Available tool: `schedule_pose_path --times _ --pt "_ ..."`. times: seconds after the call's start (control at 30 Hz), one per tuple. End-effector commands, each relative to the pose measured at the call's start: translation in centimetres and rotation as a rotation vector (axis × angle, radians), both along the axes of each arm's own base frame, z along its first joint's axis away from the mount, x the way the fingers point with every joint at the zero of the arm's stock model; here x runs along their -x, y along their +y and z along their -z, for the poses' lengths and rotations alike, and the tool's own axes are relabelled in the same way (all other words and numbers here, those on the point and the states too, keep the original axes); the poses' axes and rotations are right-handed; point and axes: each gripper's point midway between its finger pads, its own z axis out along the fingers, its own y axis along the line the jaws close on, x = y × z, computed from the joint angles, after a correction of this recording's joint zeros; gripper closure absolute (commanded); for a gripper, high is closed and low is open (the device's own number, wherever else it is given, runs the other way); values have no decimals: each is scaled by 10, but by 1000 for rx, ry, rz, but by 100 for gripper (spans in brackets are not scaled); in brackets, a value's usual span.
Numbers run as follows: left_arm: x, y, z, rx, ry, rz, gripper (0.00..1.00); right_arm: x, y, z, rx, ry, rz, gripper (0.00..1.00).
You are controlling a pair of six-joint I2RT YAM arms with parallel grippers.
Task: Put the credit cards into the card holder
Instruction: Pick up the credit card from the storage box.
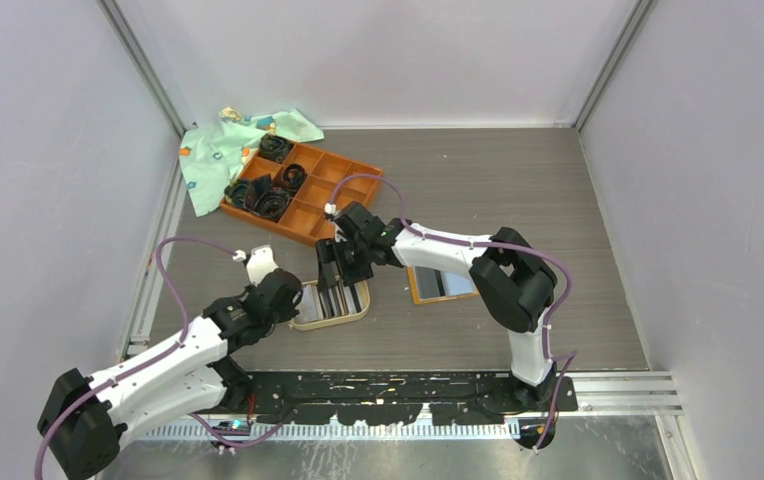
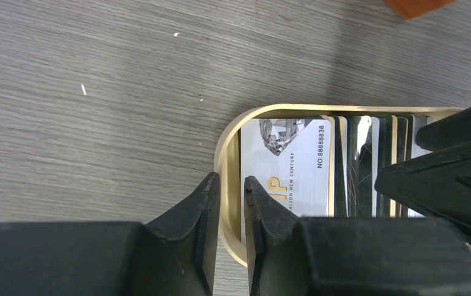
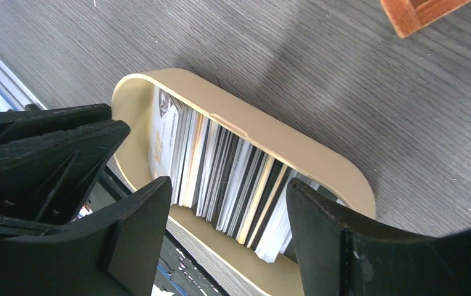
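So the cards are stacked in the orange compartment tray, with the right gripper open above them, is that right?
Not quite. The cards stand on edge in the oval tan dish, as the right wrist view shows. The right gripper is indeed open above them.

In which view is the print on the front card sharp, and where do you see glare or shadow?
Left wrist: the front card is sharp, its number legible, and glare whitens a shiny card behind it. Right wrist: the front card's print is blurred; a soft shadow crosses the table behind the dish. Top external: even light, only faint shadows.
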Motion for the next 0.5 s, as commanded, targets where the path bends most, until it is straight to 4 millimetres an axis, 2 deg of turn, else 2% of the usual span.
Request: schedule_pose_path --times 0.0,0.17,0.33,0.47 --pt "5 -25 5 121 38 40 77 -3 11 -17 -48 -10 5 27" --pt "6 -22 2 115 27 47 71 -8 5 -25 -37 -45 22 27" --pt "5 -5 -12 43 -8 35 65 -9 1 -41 -45 -82 17 27" --pt "5 6 -20 -15 -22 26 64 -7 0 -41 -49 -76 11 27"
